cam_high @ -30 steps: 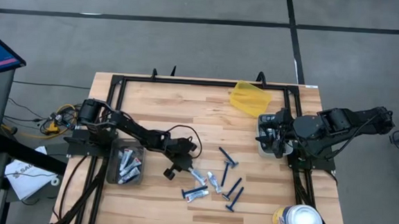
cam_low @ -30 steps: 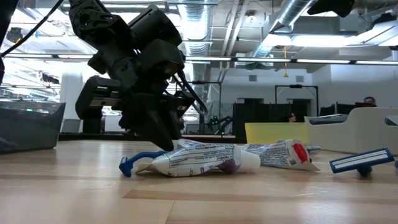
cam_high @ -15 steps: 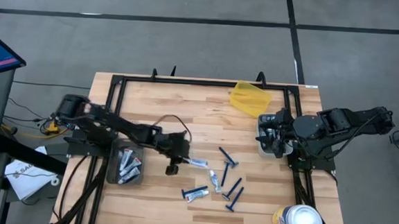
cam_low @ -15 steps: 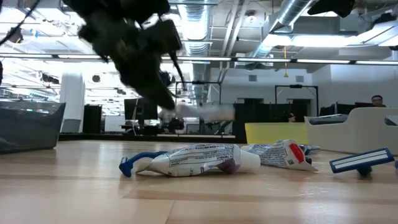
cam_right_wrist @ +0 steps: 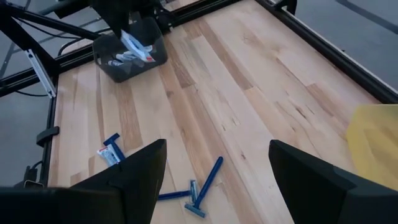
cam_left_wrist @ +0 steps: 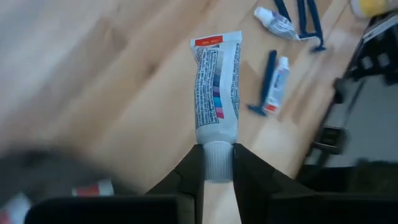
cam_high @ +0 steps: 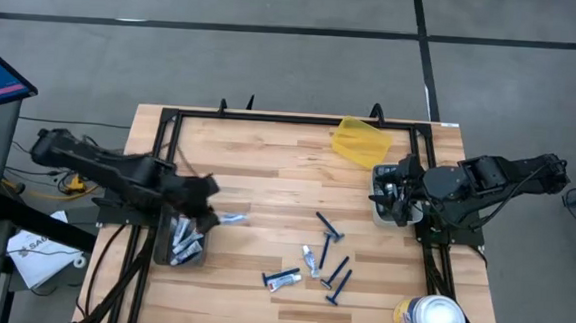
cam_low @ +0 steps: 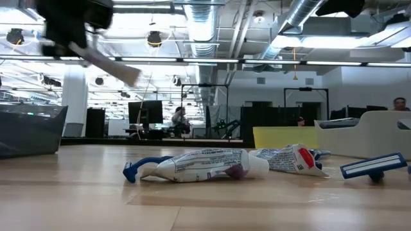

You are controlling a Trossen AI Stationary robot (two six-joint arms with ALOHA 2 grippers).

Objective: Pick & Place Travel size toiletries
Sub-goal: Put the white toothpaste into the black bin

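My left gripper (cam_high: 212,215) hovers at the grey bin's (cam_high: 183,240) far right corner, shut on a white-and-blue squeeze tube (cam_high: 232,218) that shows clearly in the left wrist view (cam_left_wrist: 216,87). The bin holds several tubes. Two more tubes (cam_high: 281,278) (cam_high: 309,258) and several dark-blue razors (cam_high: 329,224) lie flat at the table's middle; in the low view a tube (cam_low: 205,165) and a razor (cam_low: 372,167) lie near. My right gripper (cam_right_wrist: 214,186) waits open at the table's right side (cam_high: 401,194). My left gripper pinches the tube's cap end (cam_left_wrist: 217,163) between its two fingers (cam_left_wrist: 189,177). The tube points straight out past the fingertips, along them. It is lifted clear of the table, slanting downward above the wood beside the bin.
A yellow scoop-like piece (cam_high: 359,141) lies at the far edge. A white tray (cam_high: 381,202) sits under my right gripper, and a white-lidded canister (cam_high: 431,319) stands at the near right corner. A black frame (cam_high: 170,124) rims the table.
My left gripper has risen from the pile of toiletries at the table's middle with one tube held in its fingers and has swept toward the table's left edge, ending beside the grey bin. The tube is lifted clear; the other tubes and razors have stayed put.
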